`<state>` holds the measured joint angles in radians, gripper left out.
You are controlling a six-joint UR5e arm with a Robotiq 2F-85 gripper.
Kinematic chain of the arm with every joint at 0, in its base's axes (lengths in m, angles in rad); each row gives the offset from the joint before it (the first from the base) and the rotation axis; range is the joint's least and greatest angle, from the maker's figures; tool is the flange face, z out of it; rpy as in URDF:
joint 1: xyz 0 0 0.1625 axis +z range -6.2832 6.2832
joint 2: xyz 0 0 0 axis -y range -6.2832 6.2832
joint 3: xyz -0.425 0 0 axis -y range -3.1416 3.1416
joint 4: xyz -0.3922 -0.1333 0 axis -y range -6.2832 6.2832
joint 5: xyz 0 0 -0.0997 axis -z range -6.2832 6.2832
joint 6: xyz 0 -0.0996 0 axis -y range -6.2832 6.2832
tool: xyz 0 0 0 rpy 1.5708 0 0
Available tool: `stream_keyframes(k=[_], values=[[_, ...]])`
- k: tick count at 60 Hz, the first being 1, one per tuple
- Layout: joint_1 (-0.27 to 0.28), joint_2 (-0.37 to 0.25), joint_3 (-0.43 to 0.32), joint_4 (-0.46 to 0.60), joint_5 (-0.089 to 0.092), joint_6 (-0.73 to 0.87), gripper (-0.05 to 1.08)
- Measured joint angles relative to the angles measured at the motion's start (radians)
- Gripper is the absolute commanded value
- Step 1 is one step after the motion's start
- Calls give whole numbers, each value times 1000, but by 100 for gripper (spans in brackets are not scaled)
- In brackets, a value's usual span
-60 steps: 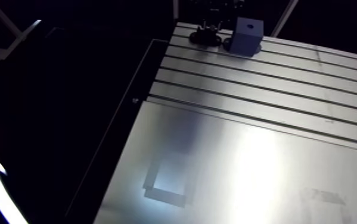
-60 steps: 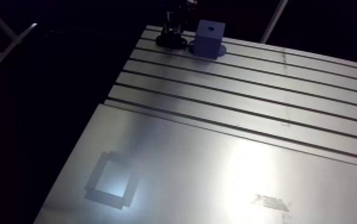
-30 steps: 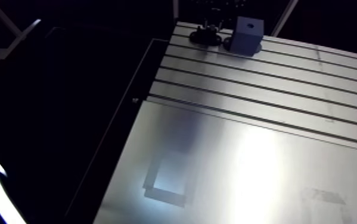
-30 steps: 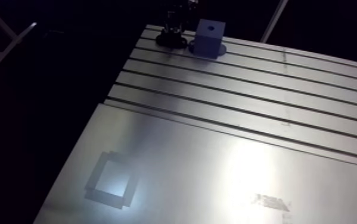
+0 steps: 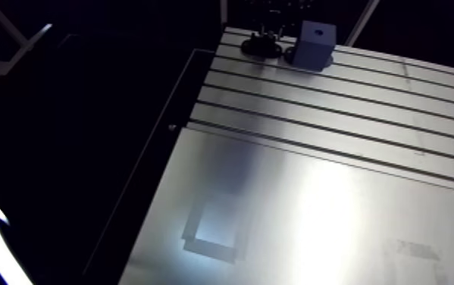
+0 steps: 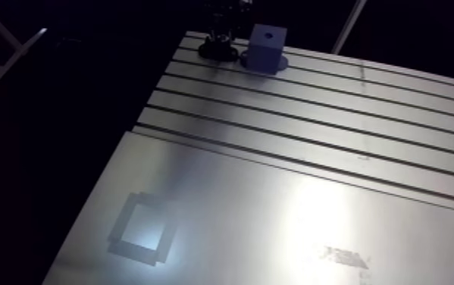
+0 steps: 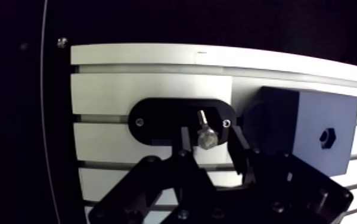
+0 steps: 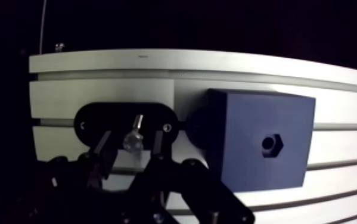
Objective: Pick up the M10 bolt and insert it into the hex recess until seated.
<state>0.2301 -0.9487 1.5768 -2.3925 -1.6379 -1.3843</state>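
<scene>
In the wrist view a silver M10 bolt point(image 7: 206, 137) stands in a black oval holder point(image 7: 157, 119) on the slotted table. My gripper point(image 7: 208, 136) is open and straddles the bolt's head, with one dark finger point(image 7: 183, 142) on each side and a small gap to each. Beside the holder sits a blue block point(image 8: 258, 140) with a hex recess point(image 8: 272, 143) in its face. In the arm view the block point(image 5: 313, 44) and the holder point(image 5: 261, 47) sit at the table's far corner, where the gripper is only a dark shape.
The table's edge point(image 7: 73, 107) runs close beside the holder, with darkness beyond it. Long slots point(image 5: 336, 114) cross the table. A smooth metal plate point(image 5: 313, 220) covers the near part and bears a taped square outline point(image 5: 213, 235).
</scene>
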Motion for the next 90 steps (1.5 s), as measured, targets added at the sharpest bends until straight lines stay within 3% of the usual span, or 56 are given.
stream_keyframes(k=[90], values=[[0,1,1,0,7,0,65]])
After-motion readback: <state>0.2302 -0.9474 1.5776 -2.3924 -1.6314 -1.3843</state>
